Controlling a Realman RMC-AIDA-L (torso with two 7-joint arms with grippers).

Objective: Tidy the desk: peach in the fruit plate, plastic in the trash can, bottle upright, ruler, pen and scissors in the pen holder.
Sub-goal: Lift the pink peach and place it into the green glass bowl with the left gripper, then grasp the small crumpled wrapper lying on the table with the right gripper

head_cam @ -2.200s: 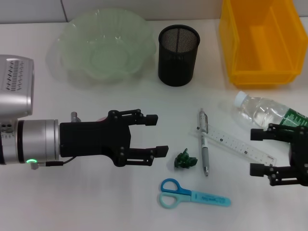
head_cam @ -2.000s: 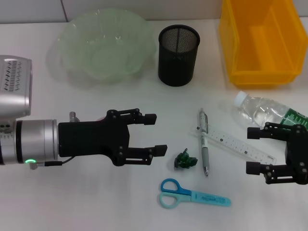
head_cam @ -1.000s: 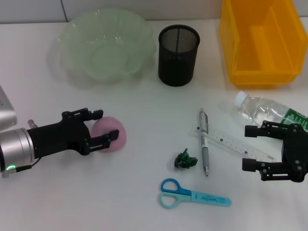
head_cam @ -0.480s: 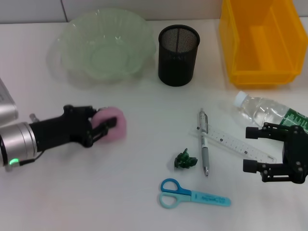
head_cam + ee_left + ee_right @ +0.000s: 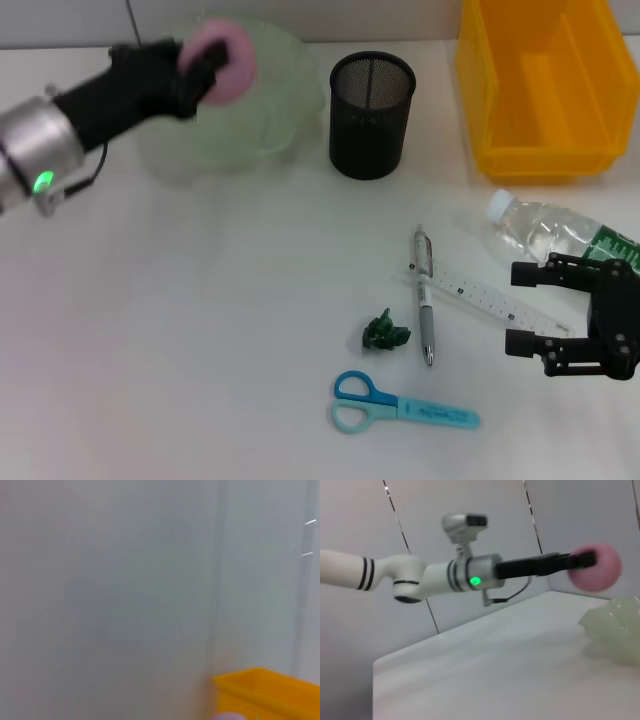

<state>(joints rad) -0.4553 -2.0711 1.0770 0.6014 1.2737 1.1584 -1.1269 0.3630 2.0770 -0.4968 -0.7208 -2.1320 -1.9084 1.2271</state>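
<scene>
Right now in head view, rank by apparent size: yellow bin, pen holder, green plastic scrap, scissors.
1. yellow bin, cropped by the frame
2. pen holder
3. scissors, longer than the holder is tall but thinner
4. green plastic scrap

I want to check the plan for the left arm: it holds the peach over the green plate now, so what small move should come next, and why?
Probably lower a little and open. The left gripper holds the peach above the fruit plate, clear of its rim, so a short descent before release should keep it from bouncing out. The right gripper waits by the bottle.
</scene>
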